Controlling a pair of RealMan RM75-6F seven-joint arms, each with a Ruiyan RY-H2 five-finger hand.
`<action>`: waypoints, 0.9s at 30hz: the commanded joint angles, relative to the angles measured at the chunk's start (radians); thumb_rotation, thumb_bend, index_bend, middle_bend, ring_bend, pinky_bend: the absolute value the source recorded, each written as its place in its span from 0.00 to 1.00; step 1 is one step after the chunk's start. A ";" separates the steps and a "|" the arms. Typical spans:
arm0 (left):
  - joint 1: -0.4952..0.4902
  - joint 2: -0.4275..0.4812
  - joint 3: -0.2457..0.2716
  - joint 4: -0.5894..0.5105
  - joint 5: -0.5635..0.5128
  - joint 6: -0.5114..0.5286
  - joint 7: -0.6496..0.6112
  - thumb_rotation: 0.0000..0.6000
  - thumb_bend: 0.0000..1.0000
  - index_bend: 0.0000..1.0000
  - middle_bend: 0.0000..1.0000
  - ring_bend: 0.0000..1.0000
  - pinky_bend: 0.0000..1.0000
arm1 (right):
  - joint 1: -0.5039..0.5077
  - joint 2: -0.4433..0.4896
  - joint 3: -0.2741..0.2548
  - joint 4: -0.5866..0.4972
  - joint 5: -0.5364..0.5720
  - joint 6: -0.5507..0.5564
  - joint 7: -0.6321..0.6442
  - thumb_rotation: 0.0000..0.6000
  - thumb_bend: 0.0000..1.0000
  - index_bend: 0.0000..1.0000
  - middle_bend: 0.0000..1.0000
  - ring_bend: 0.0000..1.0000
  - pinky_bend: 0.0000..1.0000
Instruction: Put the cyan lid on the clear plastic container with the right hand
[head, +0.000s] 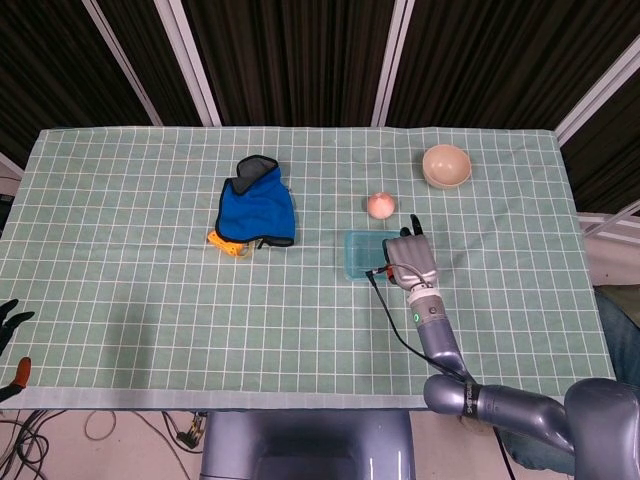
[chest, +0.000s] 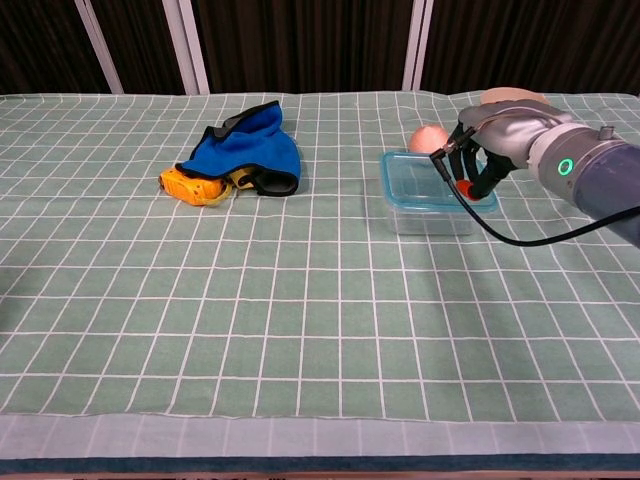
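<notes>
Lid (chest: 428, 178) sits on the clear plastic container (chest: 430, 214), cyan rim showing all round in the chest view; whether it is pressed home all the way you cannot tell from either view. From table centre the container lies at roughly 3 o'clock. Your right hand (chest: 487, 148) is at the container's 3 o'clock edge, fingers curled down over the lid's right side; the chest view shows them at or just above the rim, and contact cannot be confirmed. It grasps nothing that can be made out. The left hand (head: 12, 318) shows only as dark fingertips at the head view's far left edge, so its state cannot be told.

Risks, as judgement:
- Press on one edge only and the opposite edge may pop up, leaving the lid skewed.
- Push sideways and the light container may slide toward 9 o'clock.
- The peach-coloured ball (chest: 428, 138) sits just beside the container at 12 o'clock; a drift that way could knock it rolling.
- The black cable (chest: 520, 240) hanging off your wrist could snag the rim as you lift away.
</notes>
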 joint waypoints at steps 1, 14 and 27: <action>0.000 0.001 0.000 -0.001 0.000 -0.002 -0.003 1.00 0.52 0.14 0.00 0.00 0.00 | 0.011 0.008 0.026 -0.004 0.008 0.005 -0.002 1.00 0.48 0.70 0.58 0.26 0.00; -0.003 0.003 0.000 0.000 -0.004 -0.009 -0.010 1.00 0.52 0.14 0.00 0.00 0.00 | 0.066 -0.035 0.067 0.134 0.048 -0.062 0.003 1.00 0.48 0.70 0.57 0.25 0.00; -0.005 0.004 -0.001 -0.006 -0.015 -0.017 -0.007 1.00 0.52 0.14 0.00 0.00 0.00 | 0.087 -0.083 0.064 0.243 0.019 -0.105 0.047 1.00 0.48 0.70 0.57 0.25 0.00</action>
